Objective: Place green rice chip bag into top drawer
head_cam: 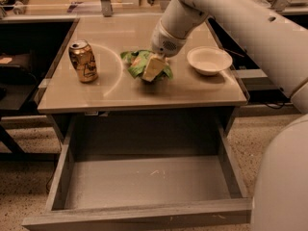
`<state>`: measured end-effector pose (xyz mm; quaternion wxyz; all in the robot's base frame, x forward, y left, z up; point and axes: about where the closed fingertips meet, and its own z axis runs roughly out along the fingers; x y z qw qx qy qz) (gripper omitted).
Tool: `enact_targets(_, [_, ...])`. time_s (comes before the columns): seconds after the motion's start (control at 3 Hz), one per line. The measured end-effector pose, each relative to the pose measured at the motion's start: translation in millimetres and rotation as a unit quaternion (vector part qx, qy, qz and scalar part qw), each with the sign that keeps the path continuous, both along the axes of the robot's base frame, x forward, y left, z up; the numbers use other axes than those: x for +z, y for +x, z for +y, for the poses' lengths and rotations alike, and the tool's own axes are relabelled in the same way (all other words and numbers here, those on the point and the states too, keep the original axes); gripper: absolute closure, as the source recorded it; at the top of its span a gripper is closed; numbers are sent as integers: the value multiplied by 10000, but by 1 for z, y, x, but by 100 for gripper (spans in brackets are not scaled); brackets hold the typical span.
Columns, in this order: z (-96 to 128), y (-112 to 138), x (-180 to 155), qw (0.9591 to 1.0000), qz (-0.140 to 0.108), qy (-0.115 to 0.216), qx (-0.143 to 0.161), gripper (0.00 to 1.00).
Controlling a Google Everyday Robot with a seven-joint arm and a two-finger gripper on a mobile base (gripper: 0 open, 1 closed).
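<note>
arm (pixel 231 18): largest item in view; white, entering from the upper right of the picture and angled down to the gripper.

table (pixel 120 93): beige top, directly under the gripper.

top drawer (pixel 144 179): pulled open, below the gripper and nearer the camera. grey floor bare, no bag inside.

bowl (pixel 209 60): white, on the table top near the gripper, on its picture-right side. not part of the task.

green rice chip bag (pixel 134 64): hanging crumpled just above the table top, immediately beneath the gripper and in contact with it. seen raised a little off the surface.

can (pixel 83 60): gold, upright, well apart from the gripper on its picture-left side. not part of the task.

gripper (pixel 155 64): raised a little with the bag near mid-table. clamped on the bag.

task status, as a judgement:
- done: drawer open and ready; gripper positioned at the bag.
- not confirmed: secure hold on the bag.
- left: carry the bag toward the camera past the front table edge, lower it over the drawer floor, release.
- placed in drawer: no.
</note>
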<state>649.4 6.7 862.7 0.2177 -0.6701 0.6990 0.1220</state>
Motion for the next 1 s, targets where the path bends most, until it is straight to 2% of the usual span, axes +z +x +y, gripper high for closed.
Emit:
enact_targets(0.33, [-6,-12,8,10000,-19,0,-37,100])
enact_targets(0.67, [-12,-29,13,9997,-169,189,40,100])
enact_targets(1.0, [-12,-30,14,9997,-171,173,51,100])
